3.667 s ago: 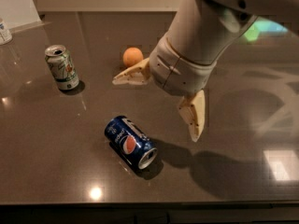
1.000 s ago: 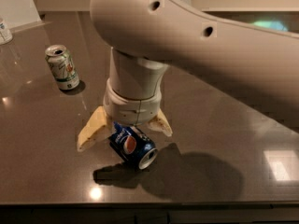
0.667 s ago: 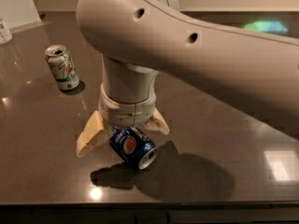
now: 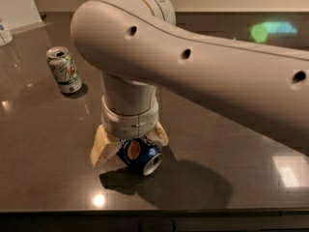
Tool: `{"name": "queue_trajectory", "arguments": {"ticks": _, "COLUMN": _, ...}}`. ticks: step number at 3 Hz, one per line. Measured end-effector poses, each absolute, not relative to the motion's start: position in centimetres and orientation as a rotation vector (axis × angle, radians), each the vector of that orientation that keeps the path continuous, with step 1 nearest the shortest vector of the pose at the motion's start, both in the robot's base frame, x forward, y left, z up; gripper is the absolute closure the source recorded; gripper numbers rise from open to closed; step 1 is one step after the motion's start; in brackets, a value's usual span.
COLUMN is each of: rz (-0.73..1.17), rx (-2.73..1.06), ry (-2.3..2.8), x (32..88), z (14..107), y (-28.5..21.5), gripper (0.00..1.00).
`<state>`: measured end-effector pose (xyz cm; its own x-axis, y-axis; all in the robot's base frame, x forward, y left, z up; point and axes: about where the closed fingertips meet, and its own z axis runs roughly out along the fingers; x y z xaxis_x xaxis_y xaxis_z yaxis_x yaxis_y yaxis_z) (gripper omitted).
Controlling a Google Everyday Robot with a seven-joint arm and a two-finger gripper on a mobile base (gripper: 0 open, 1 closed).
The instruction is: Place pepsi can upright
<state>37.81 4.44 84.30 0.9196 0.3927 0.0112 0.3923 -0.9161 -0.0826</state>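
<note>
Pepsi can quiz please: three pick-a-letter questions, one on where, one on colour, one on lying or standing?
1. Where is the robot's hand?
A. low over the dark blue aluminium pepsi can
B. by the back wall
C. high in the air
2. What colour is the standing metal can, back left?
A. red
B. white and green
C. yellow
3. How is the pepsi can?
A. upright
B. lying on its side
C. squashed
Answers: 1 A, the hand sits right above it; 2 B, green marks on white; 3 B, its silver end faces sideways.
</note>
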Motion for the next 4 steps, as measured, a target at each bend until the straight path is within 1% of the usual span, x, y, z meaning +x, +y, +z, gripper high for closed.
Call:
{"name": "queue_trajectory", "arguments": {"ticks": 2, "rz": 0.001, "rx": -2.995, "ry": -0.652, "x": 37.4, "z": 85.0, "y": 4.0, "gripper": 0.65}}
{"name": "queue_trajectory", "arguments": {"ticks": 3, "rz": 0.011, "rx": -2.927, "ry": -0.586, "x": 37.5, "z": 86.5, "y": 4.2, "gripper": 0.88}}
{"name": "queue_trajectory", "arguments": {"ticks": 4, "rz": 0.056, "rx": -2.797, "ry": -0.402, "x": 38.1, "z": 88.0, "y": 4.6, "gripper": 1.00}}
